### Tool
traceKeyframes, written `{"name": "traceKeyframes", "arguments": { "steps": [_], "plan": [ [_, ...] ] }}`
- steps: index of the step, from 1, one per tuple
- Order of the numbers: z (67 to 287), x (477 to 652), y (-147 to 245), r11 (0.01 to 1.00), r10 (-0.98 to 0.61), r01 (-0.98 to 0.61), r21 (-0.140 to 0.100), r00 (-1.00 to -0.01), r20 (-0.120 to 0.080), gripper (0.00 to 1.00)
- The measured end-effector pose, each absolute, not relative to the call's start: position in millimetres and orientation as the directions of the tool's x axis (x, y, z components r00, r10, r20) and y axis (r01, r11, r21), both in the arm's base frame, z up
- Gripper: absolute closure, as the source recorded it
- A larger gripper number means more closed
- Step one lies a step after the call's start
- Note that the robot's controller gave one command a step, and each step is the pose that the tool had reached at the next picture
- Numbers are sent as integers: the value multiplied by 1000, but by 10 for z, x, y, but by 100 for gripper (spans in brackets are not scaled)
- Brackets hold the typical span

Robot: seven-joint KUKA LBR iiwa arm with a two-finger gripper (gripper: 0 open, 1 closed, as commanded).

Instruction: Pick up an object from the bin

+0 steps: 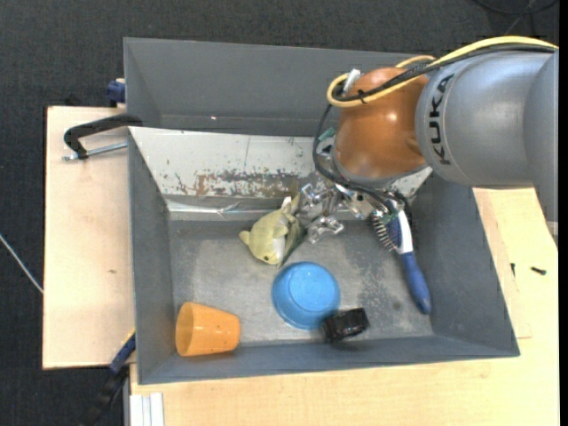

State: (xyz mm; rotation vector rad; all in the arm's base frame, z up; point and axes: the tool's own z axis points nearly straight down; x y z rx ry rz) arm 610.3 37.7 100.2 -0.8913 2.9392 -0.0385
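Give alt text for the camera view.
The robot's pincer hangs beside a pale yellow lumpy thing in a grey metal bin; nearby lie a round blue plastic bowl, an orange plastic cup and a blue-handled brush.

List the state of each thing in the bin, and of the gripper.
orange cup: lying on its side, front left corner of the bin.
blue bowl: resting flat, in the middle.
black piece: lying against the blue bowl.
blue-handled brush: lying flat, right side.
pale yellow soft toy: slumped beside the gripper.
gripper: low, near the back wall.
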Motion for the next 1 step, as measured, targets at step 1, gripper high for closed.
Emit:
{"name": "traceKeyframes", "arguments": {
  "steps": [1],
  "plan": [
    [950,6025,295,830,-558,-557,-29,-829,-39,100]
  ]
}}
